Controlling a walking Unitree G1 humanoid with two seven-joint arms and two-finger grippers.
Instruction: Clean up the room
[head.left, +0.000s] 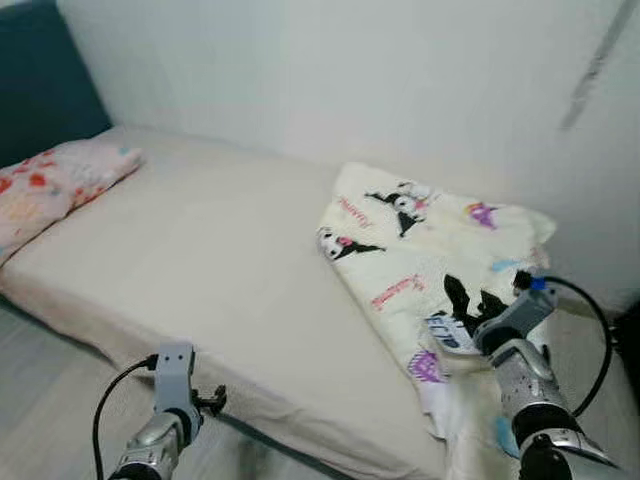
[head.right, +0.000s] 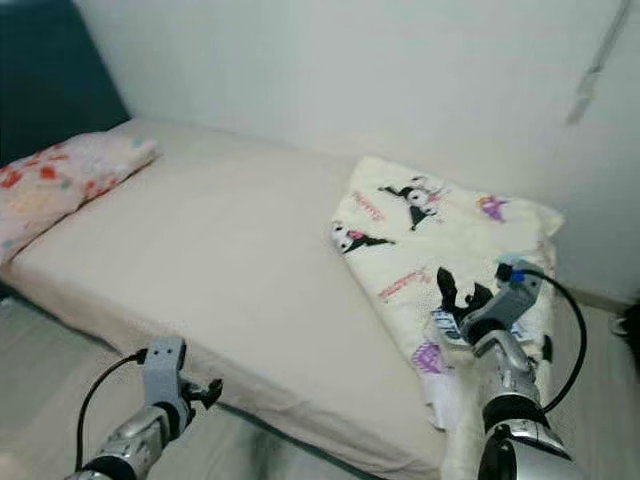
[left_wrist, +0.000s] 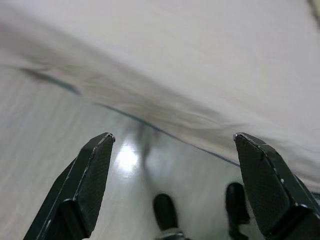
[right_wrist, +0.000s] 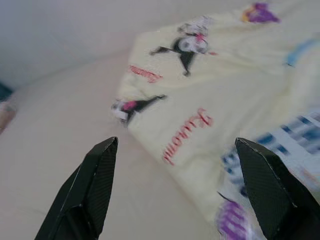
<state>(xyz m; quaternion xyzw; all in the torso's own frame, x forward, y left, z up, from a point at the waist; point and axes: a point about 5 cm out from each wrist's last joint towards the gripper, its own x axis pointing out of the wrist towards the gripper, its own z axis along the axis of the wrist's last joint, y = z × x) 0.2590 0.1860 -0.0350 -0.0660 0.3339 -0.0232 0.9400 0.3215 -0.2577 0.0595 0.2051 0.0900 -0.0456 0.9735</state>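
A cream blanket (head.left: 430, 250) printed with cartoon figures lies folded on the right part of a bed with a beige sheet (head.left: 200, 260). My right gripper (head.left: 472, 302) hovers open over the blanket's near end; the right wrist view shows its fingers (right_wrist: 95, 190) spread above the printed cloth (right_wrist: 200, 100). My left gripper (head.left: 215, 400) is low at the bed's near edge, open, with the floor and the sheet's hem between its fingers (left_wrist: 85, 185).
A floral pillow (head.left: 50, 185) lies at the bed's left end against a dark headboard (head.left: 40, 80). A white wall (head.left: 350, 70) runs behind the bed. Pale wood floor (head.left: 50, 390) lies in front. A person's feet (left_wrist: 167, 215) stand below the left gripper.
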